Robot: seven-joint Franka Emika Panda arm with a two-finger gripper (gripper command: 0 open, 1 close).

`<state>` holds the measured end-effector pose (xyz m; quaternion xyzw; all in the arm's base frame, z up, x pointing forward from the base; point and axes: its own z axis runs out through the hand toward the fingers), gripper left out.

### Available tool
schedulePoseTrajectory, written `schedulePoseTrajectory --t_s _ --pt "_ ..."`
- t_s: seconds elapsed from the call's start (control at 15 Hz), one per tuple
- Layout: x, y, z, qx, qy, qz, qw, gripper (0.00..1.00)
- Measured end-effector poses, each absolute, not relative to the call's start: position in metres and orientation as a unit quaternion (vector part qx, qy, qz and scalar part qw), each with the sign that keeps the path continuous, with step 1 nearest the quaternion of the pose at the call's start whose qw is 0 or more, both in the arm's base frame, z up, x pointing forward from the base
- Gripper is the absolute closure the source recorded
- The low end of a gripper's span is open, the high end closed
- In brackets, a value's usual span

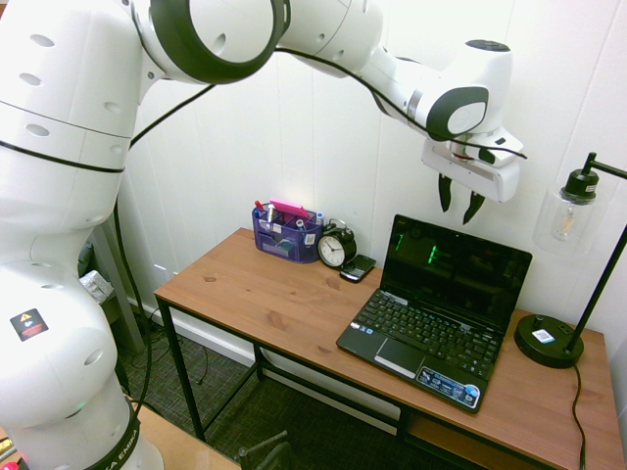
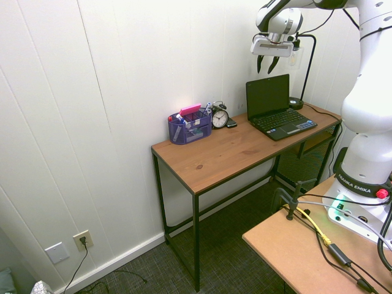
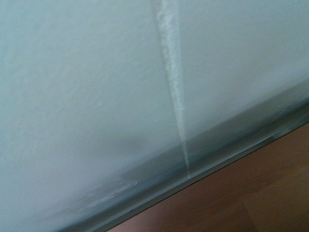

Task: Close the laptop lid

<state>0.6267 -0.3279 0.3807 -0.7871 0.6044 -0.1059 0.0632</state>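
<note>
A: Laptop lid standing upright, screen facing out, near the back right of the counter, keyboard base flat in front of it.

B: And the tool hangs above the lid's top edge, close to the wall, fingers part-spread, holding nothing.

A: Probably lining up behind the lid to push it forward and down.

B: Clock, organizer and lamp sit clear.

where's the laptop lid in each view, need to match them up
First exterior view: the laptop lid stands open, right of centre, against the wall.
Second exterior view: upper right, at the desk's far end.
Wrist view: not in it, only wall and a strip of wood.
Shared landmark: the alarm clock, between the laptop and the blue organizer.
</note>
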Motion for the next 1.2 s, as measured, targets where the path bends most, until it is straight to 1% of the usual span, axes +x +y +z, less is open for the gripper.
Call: schedulePoseTrajectory --t_s 0.27,0.47,0.93,1.2 --pt "0.64 -0.331 0.362 -0.787 0.607 -0.092 0.065 1.0" --pt "0.638 -0.336 0.35 -0.787 0.608 -0.081 0.065 1.0" --pt "0.619 -0.345 0.336 -0.794 0.602 -0.057 0.062 1.0" --pt "0.59 -0.347 0.333 -0.789 0.611 -0.045 0.053 1.0"
